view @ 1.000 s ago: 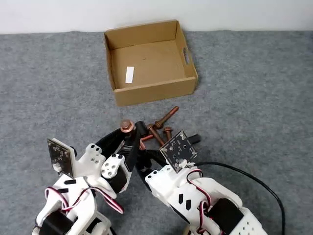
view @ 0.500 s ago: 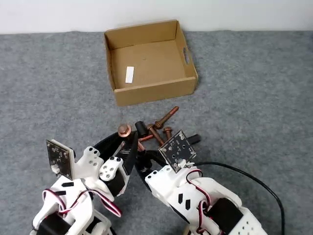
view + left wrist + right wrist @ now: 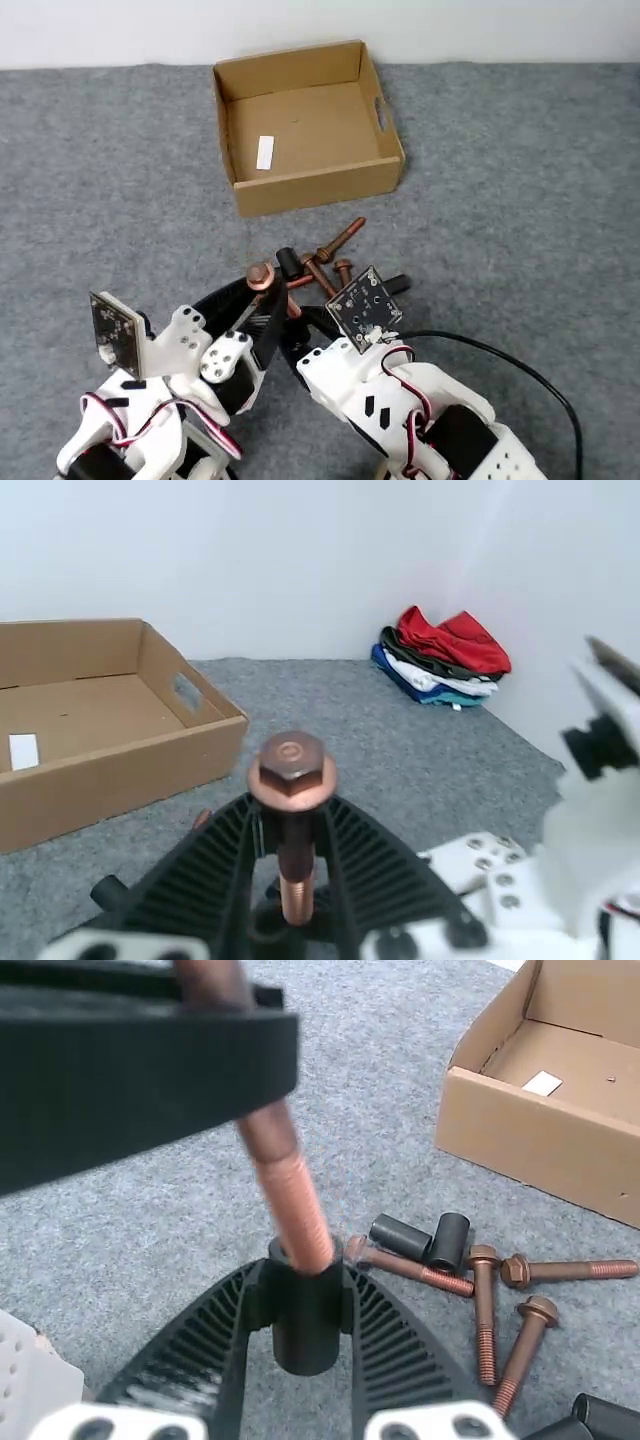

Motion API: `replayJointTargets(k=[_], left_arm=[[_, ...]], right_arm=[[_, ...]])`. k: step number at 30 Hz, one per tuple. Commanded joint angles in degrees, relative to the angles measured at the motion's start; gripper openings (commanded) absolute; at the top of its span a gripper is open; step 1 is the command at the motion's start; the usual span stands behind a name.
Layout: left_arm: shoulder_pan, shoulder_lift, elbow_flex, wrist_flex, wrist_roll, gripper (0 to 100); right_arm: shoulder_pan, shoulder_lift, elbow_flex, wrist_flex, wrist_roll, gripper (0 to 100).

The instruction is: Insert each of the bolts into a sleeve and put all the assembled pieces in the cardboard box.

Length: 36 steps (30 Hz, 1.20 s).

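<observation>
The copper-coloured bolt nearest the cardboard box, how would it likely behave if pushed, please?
The copper-coloured bolt would probably roll in an arc, its flanged head being wider than the shank. It looks like rigid metal, likely heavy for its size.

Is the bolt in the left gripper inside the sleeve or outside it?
Outside: the threaded tip of the bolt is by the top of the sleeve in the right gripper; its shank is mostly exposed.

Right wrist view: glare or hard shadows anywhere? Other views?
Right wrist view: even light, pale sheen on the held copper-coloured threaded bolt, faint shadows under the loose copper bolts. Left wrist view: soft highlight on that bolt's hex head. High view: flat light, no glare on the brown cardboard box.
</observation>
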Motion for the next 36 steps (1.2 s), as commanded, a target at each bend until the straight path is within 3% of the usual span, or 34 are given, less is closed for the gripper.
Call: replayJointTargets(k=[1, 5, 12, 24, 36], left_arm=[[0.79, 0.62, -2.59, 1.05, 0.35, 1], [0.62, 0.62, -2.33, 1.05, 0.26, 1], [-6.33, 0.70, -1.98, -2.37, 0.00, 1], [-0.70, 0.70, 0.66, -2.29, 0.26, 1], [-0.44, 0.70, 1.01, 5.01, 0.00, 1]], right_arm=[[-0.57, -0.04, -4.84, -1.54, 0.70, 0.9], [-0.57, -0.13, -4.92, -1.54, 0.70, 0.9], [-0.57, -0.40, -4.92, -1.54, 0.70, 0.9], [-0.57, -0.48, -5.01, -1.63, 4.66, 0.9], [3.74, -0.04, -6.51, -4.79, 4.75, 0.9]])
